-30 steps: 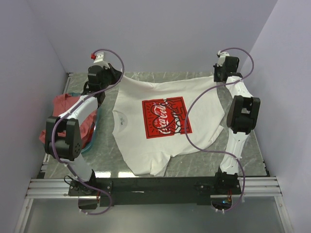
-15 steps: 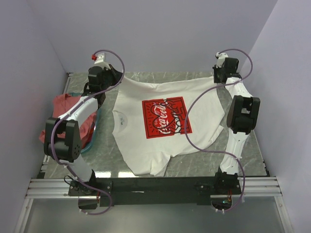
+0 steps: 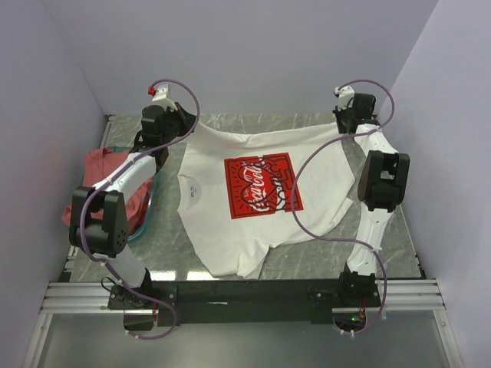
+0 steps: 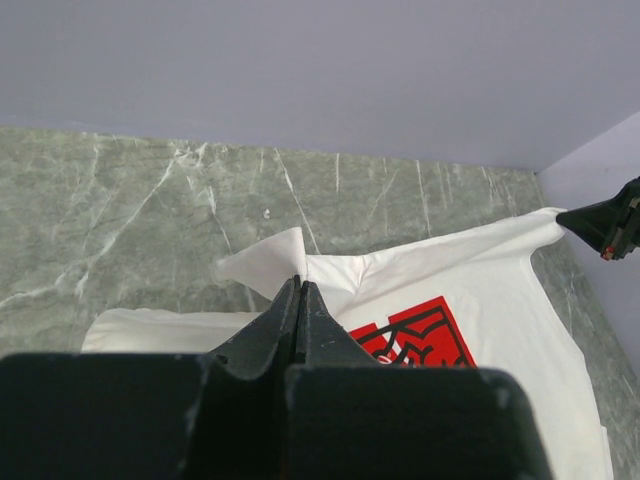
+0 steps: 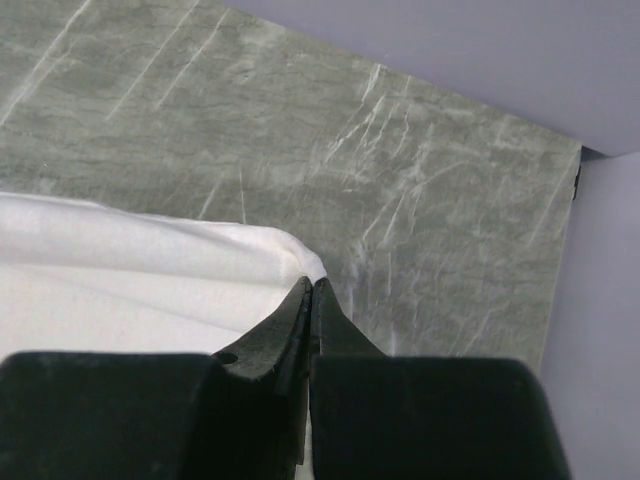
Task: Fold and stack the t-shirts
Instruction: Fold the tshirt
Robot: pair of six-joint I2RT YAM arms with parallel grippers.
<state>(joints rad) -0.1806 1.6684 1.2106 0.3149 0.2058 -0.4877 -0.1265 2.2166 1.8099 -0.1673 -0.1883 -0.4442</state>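
Observation:
A white t-shirt [image 3: 261,192] with a red square Coca-Cola print [image 3: 262,186] lies spread on the marble table, its far edge lifted and stretched between both arms. My left gripper [image 3: 186,123] is shut on the far left corner of that white cloth [image 4: 275,262]. My right gripper [image 3: 342,124] is shut on the far right corner [image 5: 290,255]. In the left wrist view my left gripper [image 4: 300,282] pinches cloth at its tips; the right wrist view shows my right gripper [image 5: 312,282] doing the same. A salmon-red t-shirt [image 3: 103,165] lies crumpled at the left, partly hidden by the left arm.
A teal basket rim [image 3: 146,218] shows under the salmon-red shirt at the left edge. Lilac walls close in the table at the back and both sides. The black rail with the arm bases [image 3: 245,291] runs along the near edge.
Both grippers have shifted only slightly, still holding up the white shirt's far edge. The rest of the shirt has not moved.

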